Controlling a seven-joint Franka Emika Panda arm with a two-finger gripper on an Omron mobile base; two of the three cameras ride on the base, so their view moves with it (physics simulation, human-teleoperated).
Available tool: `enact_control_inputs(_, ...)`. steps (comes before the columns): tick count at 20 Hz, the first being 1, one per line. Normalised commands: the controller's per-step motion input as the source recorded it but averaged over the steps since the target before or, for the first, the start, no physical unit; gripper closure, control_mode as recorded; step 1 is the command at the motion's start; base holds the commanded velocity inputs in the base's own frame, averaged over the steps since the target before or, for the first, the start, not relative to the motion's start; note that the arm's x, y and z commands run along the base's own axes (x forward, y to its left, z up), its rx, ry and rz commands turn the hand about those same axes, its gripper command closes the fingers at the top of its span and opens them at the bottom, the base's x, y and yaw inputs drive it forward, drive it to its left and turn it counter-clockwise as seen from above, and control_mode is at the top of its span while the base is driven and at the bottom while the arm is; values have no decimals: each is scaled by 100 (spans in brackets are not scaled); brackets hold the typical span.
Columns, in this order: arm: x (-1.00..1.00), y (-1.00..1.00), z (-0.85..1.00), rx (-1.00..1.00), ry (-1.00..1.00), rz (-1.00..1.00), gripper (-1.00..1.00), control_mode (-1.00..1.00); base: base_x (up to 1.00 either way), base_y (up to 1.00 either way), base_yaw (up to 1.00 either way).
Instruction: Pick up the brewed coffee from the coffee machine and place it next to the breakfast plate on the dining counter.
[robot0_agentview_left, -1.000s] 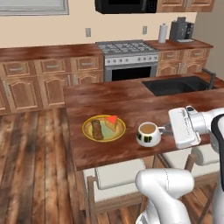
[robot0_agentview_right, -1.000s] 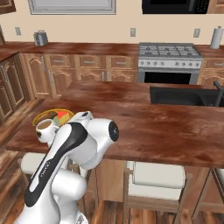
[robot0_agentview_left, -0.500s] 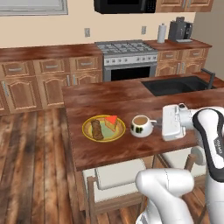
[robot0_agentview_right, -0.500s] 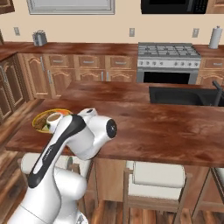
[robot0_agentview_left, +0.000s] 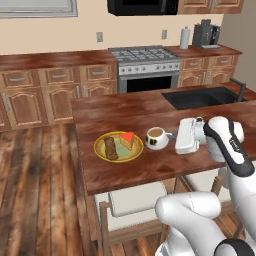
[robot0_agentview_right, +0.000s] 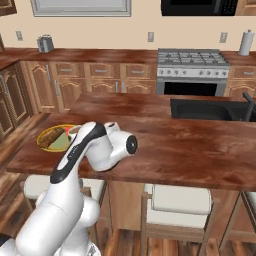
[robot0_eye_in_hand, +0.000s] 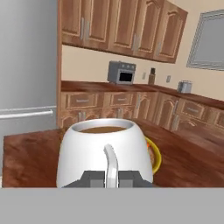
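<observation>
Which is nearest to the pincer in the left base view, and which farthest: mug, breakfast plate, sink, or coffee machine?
1. Mug: right at the pincer, its handle between the shut fingertips.
2. Breakfast plate: just beyond the mug, farther left on the dining counter.
3. Sink: behind the arm, at the counter's far right.
4. Coffee machine: on the back wall counter, top right.

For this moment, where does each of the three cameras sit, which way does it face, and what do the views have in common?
Left base view: behind the arm to its left, looking forward over the dining counter; the white arm rises lower right, its gripper at the brewed coffee beside the breakfast plate.
Right base view: behind-right, facing the same counter; the arm's body rises lower left and hides the mug.
Hand view: on the hand, looking along the fingers, shut on the mug's handle.
Shared: counter and plate in all three; stove in both base views.
</observation>
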Motion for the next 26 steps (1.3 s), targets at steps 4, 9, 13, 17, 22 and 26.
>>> enact_control_inputs(4, 68, -23, -12, 3, 0, 0, 100, -100, 0, 0, 0)
enact_control_inputs(9, 46, -24, 0, 7, 0, 0, 100, -100, 0, 0, 0)
enact_control_inputs(13, 45, -10, -3, 2, 0, 0, 100, -100, 0, 0, 0)
enact_control_inputs(17, 34, 0, -19, 0, 0, 0, 100, -100, 0, 0, 0)
enact_control_inputs(22, 31, 0, -26, -2, 0, -1, 100, -100, 0, 0, 0)
enact_control_inputs(26, 26, 0, -37, -2, 0, 0, 100, -100, 0, 0, 0)
